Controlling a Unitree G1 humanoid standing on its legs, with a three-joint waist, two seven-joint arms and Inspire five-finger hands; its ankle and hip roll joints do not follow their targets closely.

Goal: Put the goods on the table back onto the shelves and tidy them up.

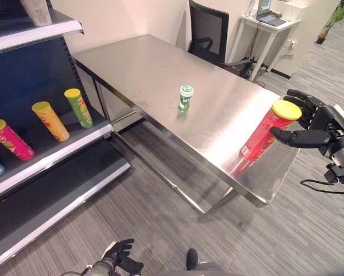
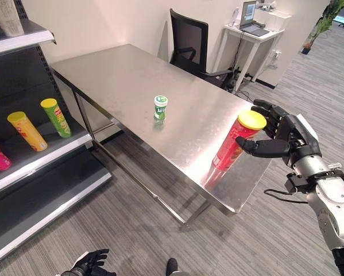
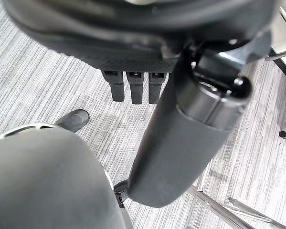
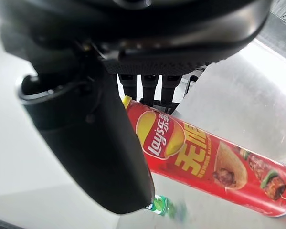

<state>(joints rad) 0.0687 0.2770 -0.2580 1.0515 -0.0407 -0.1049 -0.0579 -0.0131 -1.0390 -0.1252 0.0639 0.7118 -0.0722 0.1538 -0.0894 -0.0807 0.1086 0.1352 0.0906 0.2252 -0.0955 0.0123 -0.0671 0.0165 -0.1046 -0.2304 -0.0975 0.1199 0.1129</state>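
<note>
Office corner with a steel worktop beside a dark shelf unit. On the worktop, near its front corner, a red crisp tube, upright; likely light, stiff, slick, best taken mid-body. Right hand spread wide around it, thumb just beside, contact unclear. Right wrist view alone showing its label; left hand relaxed, low.

Right hand open, thumb and straight fingers flanking red chip can on steel table; small green container beyond.
</note>
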